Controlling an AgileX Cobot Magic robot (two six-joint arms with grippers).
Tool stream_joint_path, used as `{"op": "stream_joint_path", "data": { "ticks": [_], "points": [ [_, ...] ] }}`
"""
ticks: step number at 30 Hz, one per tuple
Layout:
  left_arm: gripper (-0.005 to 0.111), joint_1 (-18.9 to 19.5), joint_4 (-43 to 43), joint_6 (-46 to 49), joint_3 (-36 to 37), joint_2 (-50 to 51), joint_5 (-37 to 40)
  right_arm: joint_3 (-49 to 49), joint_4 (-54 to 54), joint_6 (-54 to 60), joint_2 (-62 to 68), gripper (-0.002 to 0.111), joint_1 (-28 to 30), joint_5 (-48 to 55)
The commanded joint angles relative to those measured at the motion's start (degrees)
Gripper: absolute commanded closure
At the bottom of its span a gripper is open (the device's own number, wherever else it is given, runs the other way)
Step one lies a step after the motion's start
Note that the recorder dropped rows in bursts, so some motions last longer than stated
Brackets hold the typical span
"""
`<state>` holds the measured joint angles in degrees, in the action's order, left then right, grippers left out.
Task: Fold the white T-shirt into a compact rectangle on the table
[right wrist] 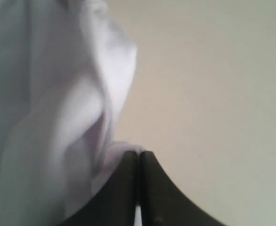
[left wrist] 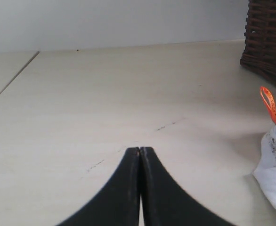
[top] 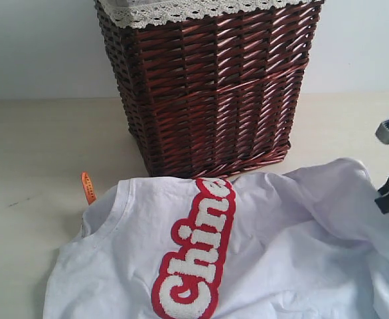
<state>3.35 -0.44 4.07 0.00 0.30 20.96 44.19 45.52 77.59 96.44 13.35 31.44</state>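
Though the basket (top: pixel 208 86) hides its contents, the T-shirt (top: pixel 281 252) lies outside.

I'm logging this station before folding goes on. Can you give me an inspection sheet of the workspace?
Surface: table pale, with a few dark specks.
Job's things: white T-shirt crumpled, not folded, lettering up, orange neck tag showing.
Clutter: wicker basket standing behind the shirt.
Grippers: left gripper shut, empty, over bare table; right gripper shut on a shirt edge.
Cables: nothing seen.
Surroundings: plain pale wall.
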Motion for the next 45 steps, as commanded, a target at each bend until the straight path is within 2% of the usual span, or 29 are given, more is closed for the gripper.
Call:
{"op": "stream_joint_path", "data": {
  "ticks": [1,9,16,20,25,27,33,36,39,42,45],
  "points": [
    [0.107,-0.01,-0.20,0.03,0.00,-0.30,-0.43,0.21,4.89,2.75,-1.71,0.108,-0.04,-14.79],
    [0.107,-0.01,-0.20,0.03,0.00,-0.30,-0.43,2.75,10.12,15.75,4.22,0.108,-0.04,-23.35],
    [0.107,-0.01,-0.20,0.03,0.00,-0.30,-0.43,14.74,14.35,15.42,14.26,0.108,-0.04,-31.44],
    [0.107,-0.01,-0.20,0.03,0.00,-0.30,-0.43,20.90,14.35,15.09,19.11,0.108,-0.04,-31.99],
    [0.107,-0.01,-0.20,0.03,0.00,-0.30,-0.43,23.84,14.48,13.98,21.70,0.107,-0.04,-31.99],
    [0.107,-0.01,-0.20,0.03,0.00,-0.30,-0.43,24.20,14.48,12.17,21.70,0.102,-0.04,-31.99],
    [0.107,-0.01,-0.20,0.03,0.00,-0.30,-0.43,24.19,14.48,7.65,21.19,0.068,-0.04,-31.99],
    [0.107,-0.01,-0.20,0.03,0.00,-0.30,-0.43,24.19,14.48,7.53,18.57,0.062,-0.04,-30.79],
    [0.107,-0.01,-0.20,0.03,0.00,-0.30,-0.43,24.19,14.48,6.21,12.76,0.063,-0.04,-24.52],
    [0.107,-0.01,-0.20,0.03,0.00,-0.30,-0.43,24.19,10.22,5.29,6.02,0.069,-0.04,-2.59],
    [0.107,-0.01,-0.20,0.03,0.00,-0.30,-0.43,24.19,-1.06,4.99,1.95,0.085,-1.20,23.69]
  ]
}}
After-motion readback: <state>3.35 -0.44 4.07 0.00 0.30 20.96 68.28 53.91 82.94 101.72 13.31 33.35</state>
